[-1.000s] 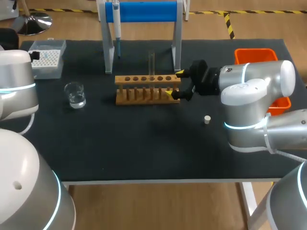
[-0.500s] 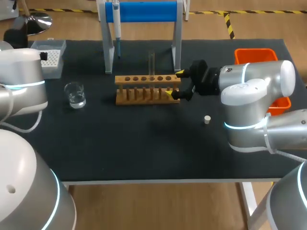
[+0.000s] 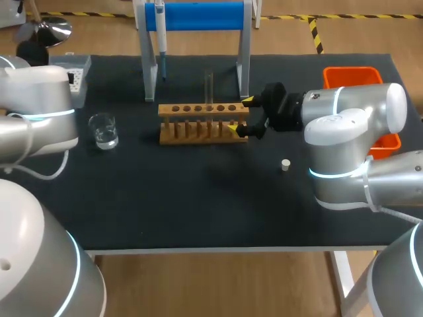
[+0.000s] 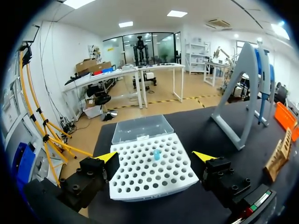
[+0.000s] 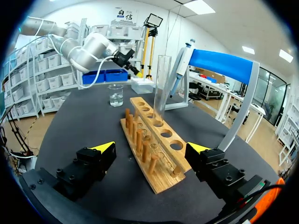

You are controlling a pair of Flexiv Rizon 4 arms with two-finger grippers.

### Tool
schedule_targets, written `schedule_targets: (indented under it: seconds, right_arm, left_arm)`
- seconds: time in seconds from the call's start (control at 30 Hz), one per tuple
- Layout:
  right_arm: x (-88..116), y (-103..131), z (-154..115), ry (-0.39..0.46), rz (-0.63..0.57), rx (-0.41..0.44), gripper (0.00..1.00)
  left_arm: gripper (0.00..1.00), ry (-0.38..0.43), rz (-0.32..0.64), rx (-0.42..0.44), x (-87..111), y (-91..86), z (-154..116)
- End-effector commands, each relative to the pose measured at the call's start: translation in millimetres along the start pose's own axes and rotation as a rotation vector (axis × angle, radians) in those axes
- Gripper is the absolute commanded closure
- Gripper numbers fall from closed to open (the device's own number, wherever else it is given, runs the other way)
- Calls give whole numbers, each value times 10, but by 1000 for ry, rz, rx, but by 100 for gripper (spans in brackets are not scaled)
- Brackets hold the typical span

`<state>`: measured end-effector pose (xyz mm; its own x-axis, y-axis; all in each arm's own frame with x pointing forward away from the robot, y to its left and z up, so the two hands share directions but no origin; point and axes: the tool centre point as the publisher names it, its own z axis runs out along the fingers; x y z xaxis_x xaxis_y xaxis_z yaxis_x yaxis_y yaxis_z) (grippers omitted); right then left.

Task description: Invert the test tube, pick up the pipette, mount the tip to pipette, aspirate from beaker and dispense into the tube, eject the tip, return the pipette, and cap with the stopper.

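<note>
Head view, read from left to right. The left arm (image 3: 39, 112) comes in over the far left corner of the table (image 3: 198, 211) and hides part of the tip box (image 3: 82, 66). In the left wrist view the left gripper (image 4: 156, 158) is spread wide and holds nothing. The box lies ahead of it, its clear lid (image 4: 140, 128) folded back, with a single blue tip (image 4: 157, 154) among the holes. The beaker (image 3: 104, 130), part-filled with clear liquid, stands just beside that arm. The pipette (image 3: 160, 39) hangs untouched on the stand (image 3: 198, 16) at the back. The tube (image 3: 209, 89) stands upright in one of the middle holes of the rack (image 3: 201, 122). The right gripper (image 3: 240, 115) straddles the rack's right end. Its fingers (image 5: 96, 158) are apart and, as the right wrist view shows, clear of the wood on both sides, so it is empty. The stopper (image 3: 285, 164) lies alone nearer the front, and the bin (image 3: 353, 74) is at the far right.

Hazards, as judged. Only one tip shows, so a misaligned press would probably leave the pipette bare or tilt the box. A low swing of the left arm could upset the beaker. A sideways move by the right gripper could shove the rack and topple the tall tube.

Appearance. The tube is clear glass, long and narrow. It rises well above the rack, mouth up, and seems empty. The pipette is slim, with a pale body and a bluish lower shaft, and hangs nose down.
</note>
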<state>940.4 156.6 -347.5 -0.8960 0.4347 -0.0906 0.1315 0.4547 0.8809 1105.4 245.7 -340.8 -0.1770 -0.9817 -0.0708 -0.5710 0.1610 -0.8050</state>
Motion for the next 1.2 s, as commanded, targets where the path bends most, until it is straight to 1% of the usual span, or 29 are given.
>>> schedule_targets:
  seconds: [0.03, 0.23, 0.57, 0.93, 0.97, 1.03, 1.07, 1.1, 1.13, 1.17, 1.2]
  right_arm:
    - [1, -9, -5, 0, 0, -3, 0]
    - [1, -9, -5, 0, 0, -3, 0]
    - [1, -9, -5, 0, 0, -3, 0]
    - [1, -9, -5, 0, 0, -3, 0]
    - [1, -9, -5, 0, 0, -3, 0]
    - [1, -9, -5, 0, 0, -3, 0]
    - [1, -9, -5, 0, 0, -3, 0]
    - [1, -9, -5, 0, 0, -3, 0]
    - [1, -9, -5, 0, 0, -3, 0]
    - [1, -9, -5, 0, 0, -3, 0]
    - [1, -9, -5, 0, 0, -3, 0]
  left_arm:
    - [0, -10, -2, 0, 15, 0, 88]
    - [0, -8, -4, -1, 30, 2, 142]
    - [0, -11, -34, 0, 9, -2, 240]
    - [0, 4, -45, -6, 52, 15, 325]
    - [4, 5, -44, -7, 55, 18, 328]
    - [6, 6, -43, -9, 58, 22, 335]
    - [18, 7, -43, -10, 60, 24, 339]
    - [21, 8, -42, -11, 62, 25, 343]
    - [30, 10, -43, -11, 62, 26, 344]
    - [45, 9, -40, -11, 63, 26, 346]
    - [51, 9, -39, -12, 64, 26, 348]
